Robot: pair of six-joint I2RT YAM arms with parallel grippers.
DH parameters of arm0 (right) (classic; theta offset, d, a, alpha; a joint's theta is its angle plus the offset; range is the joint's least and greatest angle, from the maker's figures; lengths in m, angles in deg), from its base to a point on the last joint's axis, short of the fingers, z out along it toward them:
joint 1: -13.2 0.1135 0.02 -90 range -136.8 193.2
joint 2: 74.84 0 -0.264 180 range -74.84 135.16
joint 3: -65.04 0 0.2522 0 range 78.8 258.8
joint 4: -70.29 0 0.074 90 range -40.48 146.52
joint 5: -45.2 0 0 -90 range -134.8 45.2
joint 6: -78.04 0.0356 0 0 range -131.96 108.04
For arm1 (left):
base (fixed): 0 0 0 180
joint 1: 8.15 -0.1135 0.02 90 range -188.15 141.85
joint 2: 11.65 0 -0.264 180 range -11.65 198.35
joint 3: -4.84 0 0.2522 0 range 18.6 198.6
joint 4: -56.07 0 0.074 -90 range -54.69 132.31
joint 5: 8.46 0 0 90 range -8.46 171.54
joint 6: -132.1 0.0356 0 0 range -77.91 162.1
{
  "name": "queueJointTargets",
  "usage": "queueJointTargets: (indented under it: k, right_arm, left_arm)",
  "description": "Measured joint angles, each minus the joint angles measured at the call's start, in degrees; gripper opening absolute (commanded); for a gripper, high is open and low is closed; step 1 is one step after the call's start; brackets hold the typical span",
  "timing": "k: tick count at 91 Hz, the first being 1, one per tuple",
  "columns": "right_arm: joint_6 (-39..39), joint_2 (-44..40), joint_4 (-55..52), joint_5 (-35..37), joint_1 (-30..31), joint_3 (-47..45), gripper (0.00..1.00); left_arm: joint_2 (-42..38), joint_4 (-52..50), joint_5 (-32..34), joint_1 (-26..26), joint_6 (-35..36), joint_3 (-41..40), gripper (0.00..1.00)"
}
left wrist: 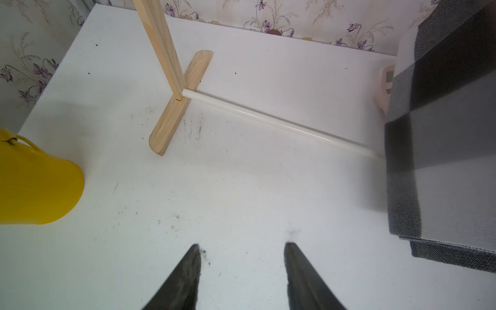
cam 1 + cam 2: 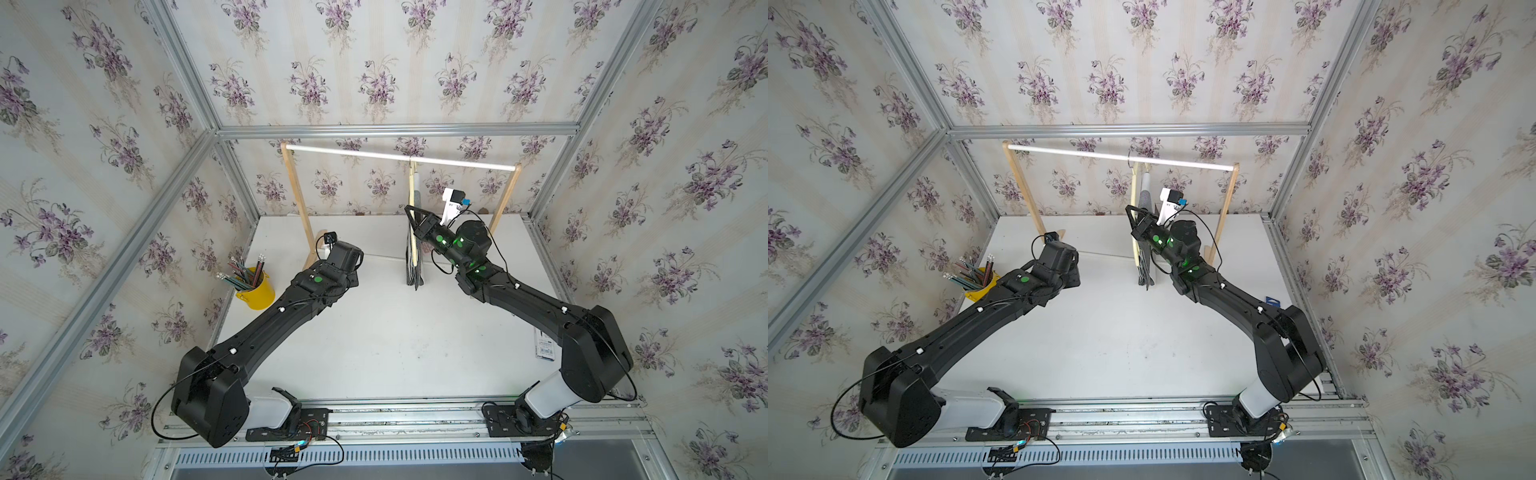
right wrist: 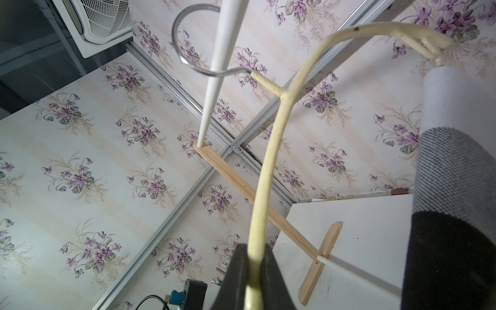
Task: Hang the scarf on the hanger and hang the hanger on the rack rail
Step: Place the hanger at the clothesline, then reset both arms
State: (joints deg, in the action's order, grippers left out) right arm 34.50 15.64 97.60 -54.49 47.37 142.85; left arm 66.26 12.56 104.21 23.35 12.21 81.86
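At the far left a yellow pencil cup (image 2: 257,291) is standing on the white table (image 2: 374,353). Just inward of it the left gripper (image 1: 243,247) is hovering well above bare tabletop near the foot of the wooden rack (image 2: 297,195), with its jaws parted and nothing between them. From there the scarf (image 1: 442,161) is lying off to this gripper's right, apart from it, and is hanging as a folded checked panel whose long axis is running straight down. Its lower edge seems to be reaching the table, though the top views are too oblique to settle that. Further right, the scarf is draping over the lower part of the hanger (image 3: 268,161), whose metal hook (image 3: 185,60) is sitting over the rack's white top rod (image 2: 374,156). The hanger is therefore presenting edge-on in both top views, with its length running front to back across the rod. Rightmost, the right gripper (image 3: 253,252) is clamping the cream arch of the hanger at its near end, from the scarf's right side, so this arm is by far the nearer one. The task is looking nearly finished. The coming move is probably turning on the right jaws letting go without dragging the hook along the rod.
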Motion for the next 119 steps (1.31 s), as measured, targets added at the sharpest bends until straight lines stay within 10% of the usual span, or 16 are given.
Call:
queueJointTargets:
  k: [25, 57, 80, 101, 119]
  right_arm:
    - [-0.4, -1.3, 3.6, 0.3, 0.0, -5.2, 0.98]
    - [-4.7, -8.5, 0.0, 2.5, 0.0, -12.7, 1.0]
    - [-17.0, -26.6, -14.3, 16.3, 0.2, -26.2, 1.0]
    - [-38.1, -27.0, -13.6, 40.7, -1.5, -43.1, 1.0]
    - [-44.5, -20.4, 2.3, 39.3, -16.8, -50.4, 1.0]
  left_arm:
    - [-3.6, 1.9, 1.5, 0.0, 0.4, -3.0, 0.53]
    - [-7.1, 2.5, 6.7, 0.0, 4.6, -4.2, 0.54]
    - [-18.4, 6.4, 16.3, 0.0, 14.8, -9.1, 0.78]
    - [-24.2, 32.2, 21.2, -5.5, 32.3, -29.3, 0.82]
    - [-15.9, 52.7, 13.1, -17.7, 38.8, -39.6, 0.82]
